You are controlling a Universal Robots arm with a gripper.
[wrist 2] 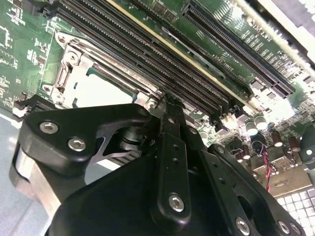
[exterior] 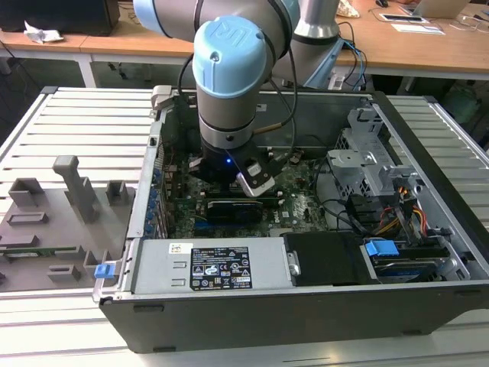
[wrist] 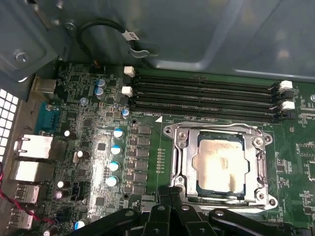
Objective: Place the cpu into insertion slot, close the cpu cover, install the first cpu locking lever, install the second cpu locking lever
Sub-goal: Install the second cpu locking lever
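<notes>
Cpu (wrist: 220,164) sits in the insertion slot (wrist: 199,189), cpu cover (wrist: 179,157) apparently closed; gripper (wrist: 170,192), at six o'clock, clenched empty.

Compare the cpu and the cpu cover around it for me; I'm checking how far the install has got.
The cpu is a solid, matte, pale silvery square; the cpu cover is a shinier open frame with a square window. The cpu lies inside that window, and the cover rims it, lying closed and flat. Both are metal and sit level on the green motherboard.
</notes>
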